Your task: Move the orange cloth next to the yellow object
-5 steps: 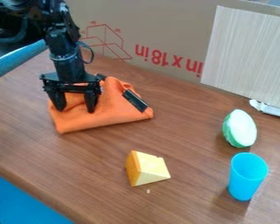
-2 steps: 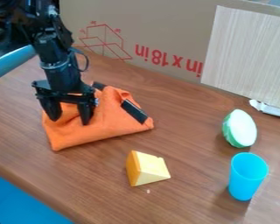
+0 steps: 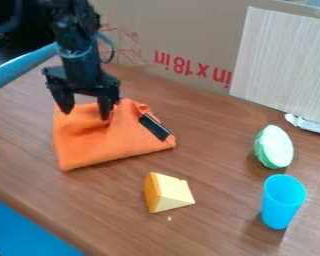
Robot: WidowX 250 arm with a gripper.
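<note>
The black gripper (image 3: 86, 113) hangs over the upper left part of the orange cloth (image 3: 106, 142), its two fingers apart. Whether the tips touch the fabric is hard to tell. The cloth lies partly rumpled on the wooden surface, its left part spread flatter, with a black strip near its right corner. In front of the cloth and to its right sits the yellow wedge (image 3: 169, 193), a short stretch of wood between them.
A green and white rounded object (image 3: 274, 147) lies at the right, with a blue cup (image 3: 281, 202) standing in front of it. A cardboard panel (image 3: 183, 30) and a pale board (image 3: 286, 60) line the back of the table (image 3: 209, 235).
The cloth's left front part was first drawn toward the camera. Since then the gripper has moved up and slightly right, while that part has stayed forward. The yellow wedge has not moved.
</note>
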